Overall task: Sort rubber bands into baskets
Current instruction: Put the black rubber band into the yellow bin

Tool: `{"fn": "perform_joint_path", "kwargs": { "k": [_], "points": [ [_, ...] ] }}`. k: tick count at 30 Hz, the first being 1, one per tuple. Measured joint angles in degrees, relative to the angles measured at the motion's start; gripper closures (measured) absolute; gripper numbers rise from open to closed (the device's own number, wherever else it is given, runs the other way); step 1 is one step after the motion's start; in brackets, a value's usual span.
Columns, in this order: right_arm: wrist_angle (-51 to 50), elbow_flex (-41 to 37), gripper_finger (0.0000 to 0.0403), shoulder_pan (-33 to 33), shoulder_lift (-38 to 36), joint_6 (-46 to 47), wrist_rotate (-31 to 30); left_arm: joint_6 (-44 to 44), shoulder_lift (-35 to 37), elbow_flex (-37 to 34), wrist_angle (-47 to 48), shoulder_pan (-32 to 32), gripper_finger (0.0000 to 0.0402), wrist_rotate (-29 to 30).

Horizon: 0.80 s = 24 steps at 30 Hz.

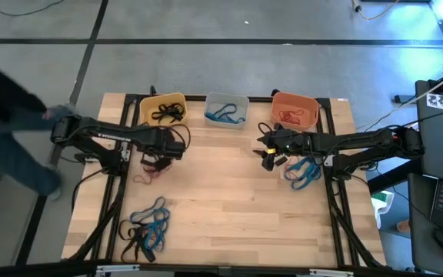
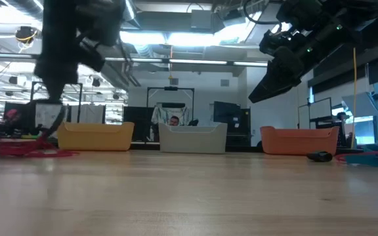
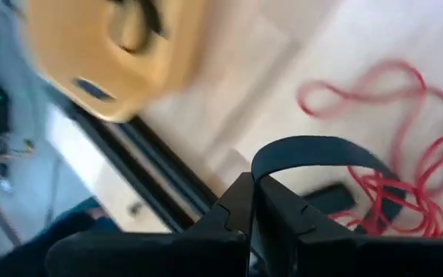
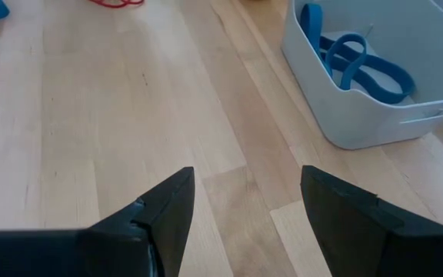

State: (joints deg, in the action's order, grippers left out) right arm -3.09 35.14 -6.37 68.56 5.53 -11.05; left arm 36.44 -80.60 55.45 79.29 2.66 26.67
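My left gripper point(image 1: 177, 141) is shut on a black rubber band point(image 3: 314, 150), near the yellow basket point(image 1: 164, 108) and above a heap of red bands point(image 1: 151, 165). It also shows in the low view point(image 2: 56, 98). My right gripper point(image 4: 244, 208) is open and empty above bare table, in front of the pale grey basket point(image 1: 227, 109), which holds blue bands point(image 4: 356, 65). The orange basket point(image 1: 294, 110) holds red bands. The yellow basket holds black bands. A mixed pile of bands point(image 1: 146, 227) lies on the table near the front left, and blue bands point(image 1: 304, 173) lie under my right arm. My left gripper pinches the black band between its two shut fingertips at one spot of the loop point(image 3: 261, 165). The rest of the loop arches out beyond the fingertips point(image 3: 337, 146), over the red bands point(image 3: 406, 192) on the table. One layer or two in the pinch, I cannot tell.
A small dark lump point(image 1: 270, 163) lies on the table by my right gripper; it also shows in the low view point(image 2: 320, 156). The three baskets stand in a row along the far edge. A person stands beyond the table's left edge point(image 1: 6, 131).
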Motion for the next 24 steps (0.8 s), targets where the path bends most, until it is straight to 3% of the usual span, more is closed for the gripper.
{"fn": "perform_joint_path", "kwargs": {
  "k": [11,12,15,17,24],
  "points": [
    [0.0,0.0,0.0166,0.0,0.0,0.1,0.2,-1.7,0.2,8.3,-1.5,0.1,0.0397,14.5],
    [0.0,0.0,0.0166,0.0,0.0,0.1,0.3,-3.1,0.3,8.5,-2.4,0.0,0.0396,13.5],
    [0.0,0.0,0.0166,0.0,0.0,0.1,0.3,-10.9,0.6,9.0,-5.9,-0.2,0.0394,3.0],
    [0.0,0.0,0.0166,0.0,0.0,0.1,0.3,-13.8,0.6,9.6,-7.2,-0.8,0.0394,0.4],
    [0.0,0.0,0.0166,0.0,0.0,0.1,0.4,-11.0,1.6,11.0,-6.1,-0.5,0.0398,15.2]
  ]
}}
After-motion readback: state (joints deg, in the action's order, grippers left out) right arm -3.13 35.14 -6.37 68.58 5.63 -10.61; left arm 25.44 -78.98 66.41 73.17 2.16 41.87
